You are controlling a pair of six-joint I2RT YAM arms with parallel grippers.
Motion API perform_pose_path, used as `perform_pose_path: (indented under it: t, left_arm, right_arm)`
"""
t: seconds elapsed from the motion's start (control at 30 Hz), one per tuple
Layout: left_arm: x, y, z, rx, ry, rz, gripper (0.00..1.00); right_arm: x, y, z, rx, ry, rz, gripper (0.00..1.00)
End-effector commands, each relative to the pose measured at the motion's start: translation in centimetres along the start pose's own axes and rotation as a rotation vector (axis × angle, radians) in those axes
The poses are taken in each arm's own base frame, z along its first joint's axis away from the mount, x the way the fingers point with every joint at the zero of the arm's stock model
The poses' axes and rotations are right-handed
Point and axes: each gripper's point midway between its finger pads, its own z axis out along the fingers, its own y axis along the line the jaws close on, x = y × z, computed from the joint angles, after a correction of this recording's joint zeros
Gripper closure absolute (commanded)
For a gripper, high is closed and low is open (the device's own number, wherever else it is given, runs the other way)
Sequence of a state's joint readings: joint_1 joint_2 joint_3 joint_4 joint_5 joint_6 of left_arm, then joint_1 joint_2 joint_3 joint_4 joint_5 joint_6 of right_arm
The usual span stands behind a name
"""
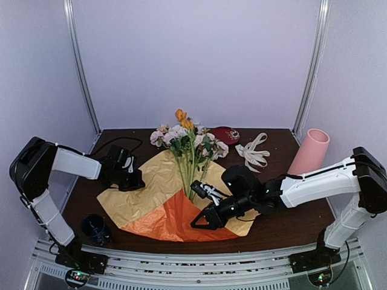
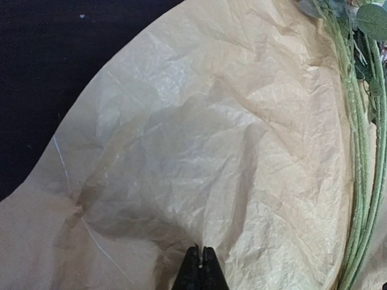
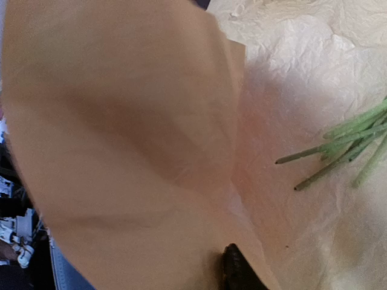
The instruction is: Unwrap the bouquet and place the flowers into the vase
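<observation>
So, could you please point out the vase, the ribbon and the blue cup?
vase [image 1: 309,152]: top view, side wall.
ribbon [image 1: 248,151]: top view, middle of its loops.
blue cup [image 1: 95,235]: top view, near wall.

The left arm [image 1: 75,163] and the right arm [image 1: 314,183] are built alike: long links in smooth white shells, joined by bulky rounded black housings. Behind the left gripper [image 1: 134,183] the wrist is a blocky black unit, and a thin black cable [image 1: 124,141] loops out from its rear. The right gripper [image 1: 203,222] has tapered black fingers [image 3: 239,269], with small white-and-black fittings just behind them. Seen from the left wrist, the fingertips [image 2: 192,269] are matte black and narrow to blunt ends. Each of the 2 bases [image 1: 77,275] carries small green and red lights.
</observation>
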State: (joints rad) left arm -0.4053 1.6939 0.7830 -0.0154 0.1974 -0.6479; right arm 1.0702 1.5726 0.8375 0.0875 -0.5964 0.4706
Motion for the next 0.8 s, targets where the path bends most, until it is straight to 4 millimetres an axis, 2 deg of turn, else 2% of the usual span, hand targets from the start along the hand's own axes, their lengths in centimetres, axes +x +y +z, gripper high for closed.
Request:
perform_pose_path:
  t: [0.0, 0.13, 0.23, 0.3, 0.37, 0.43, 0.53, 0.63, 0.7, 0.77]
  left_arm:
    - [-0.9, -0.1, 0.8, 0.021, -0.036, -0.025, 1.00]
    - [-1.4, -0.2, 1.7, 0.026, -0.040, -0.046, 1.00]
    - [-1.8, 0.0, 2.3, 0.017, -0.045, -0.060, 1.00]
    - [-1.9, 0.0, 2.7, 0.014, -0.043, -0.068, 1.00]
    - [-1.9, 0.0, 3.0, 0.016, -0.040, -0.077, 1.00]
    - [-2.2, 0.1, 3.4, 0.011, -0.045, -0.085, 1.00]
    - [-2.2, 0.3, 4.1, 0.003, -0.036, -0.097, 1.00]
    - [-2.1, 0.4, 4.4, -0.003, -0.031, -0.104, 1.00]
    - [-2.2, 0.6, 4.3, -0.012, -0.033, -0.102, 1.00]
    - [-2.3, 0.7, 4.1, -0.025, -0.037, -0.094, 1.00]
  right_arm:
    - [2.6, 0.0, -0.7, 0.114, 0.065, -0.061, 0.78]
    - [4.8, 1.4, -0.5, 0.222, 0.123, -0.184, 0.78]
    - [7.3, 2.1, 0.1, 0.296, 0.183, -0.261, 0.77]
    - [9.1, 2.7, 0.6, 0.329, 0.224, -0.301, 0.73]
    - [11.0, 3.4, 1.0, 0.351, 0.266, -0.338, 0.65]
    - [12.6, 3.9, 1.3, 0.368, 0.299, -0.370, 0.53]
    - [14.1, 4.7, 1.5, 0.397, 0.340, -0.413, 0.35]
    - [13.1, 6.1, 0.6, 0.417, 0.328, -0.442, 0.22]
    - [10.9, 7.6, -0.6, 0.423, 0.282, -0.456, 0.18]
    - [7.6, 9.4, -2.3, 0.430, 0.198, -0.476, 0.15]
